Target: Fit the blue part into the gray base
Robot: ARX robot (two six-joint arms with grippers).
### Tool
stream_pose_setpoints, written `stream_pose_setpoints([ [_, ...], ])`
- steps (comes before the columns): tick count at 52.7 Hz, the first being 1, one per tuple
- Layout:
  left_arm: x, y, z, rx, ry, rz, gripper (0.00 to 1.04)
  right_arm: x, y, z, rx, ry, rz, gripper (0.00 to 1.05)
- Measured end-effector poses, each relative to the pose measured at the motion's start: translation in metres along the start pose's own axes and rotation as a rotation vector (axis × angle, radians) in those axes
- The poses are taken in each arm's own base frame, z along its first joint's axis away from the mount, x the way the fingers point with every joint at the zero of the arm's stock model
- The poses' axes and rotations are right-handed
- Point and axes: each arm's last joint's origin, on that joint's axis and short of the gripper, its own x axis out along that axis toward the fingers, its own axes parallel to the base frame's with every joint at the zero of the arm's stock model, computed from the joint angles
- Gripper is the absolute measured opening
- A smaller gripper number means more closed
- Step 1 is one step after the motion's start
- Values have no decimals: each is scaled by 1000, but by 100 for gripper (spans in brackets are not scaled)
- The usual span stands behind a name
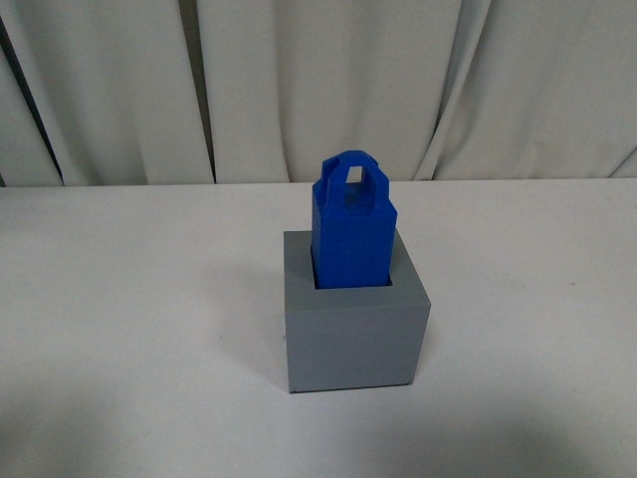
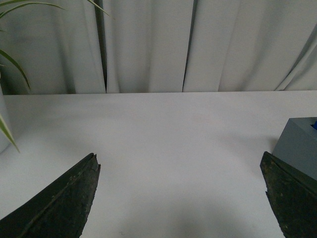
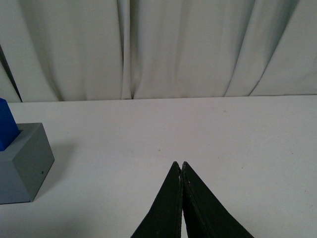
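The blue part (image 1: 351, 224) stands upright in the square recess of the gray base (image 1: 353, 334) at the middle of the white table, its loop handle on top. Neither arm shows in the front view. In the left wrist view my left gripper (image 2: 181, 163) is open and empty over bare table, and a corner of the gray base (image 2: 299, 146) shows beside one finger. In the right wrist view my right gripper (image 3: 179, 164) is shut on nothing, apart from the gray base (image 3: 25, 161) and a sliver of the blue part (image 3: 7, 130).
The white table (image 1: 129, 299) ends at a pale curtain (image 1: 299, 80) along the back. Green plant leaves (image 2: 10, 59) show at one edge of the left wrist view.
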Motion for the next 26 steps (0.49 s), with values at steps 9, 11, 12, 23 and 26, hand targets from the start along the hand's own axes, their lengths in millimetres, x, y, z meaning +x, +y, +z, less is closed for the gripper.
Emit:
stream_pose_setpoints([
  [9,0,0,0,0,0,0,99,0,0,0,-1,2,0,4],
  [11,0,0,0,0,0,0,99,0,0,0,0,1,0,12],
  [12,0,0,0,0,0,0,99,0,0,0,0,1,0,16],
  [23,0,0,0,0,0,0,99,0,0,0,0,1,0,57],
  [26,0,0,0,0,0,0,99,0,0,0,0,1,0,71],
])
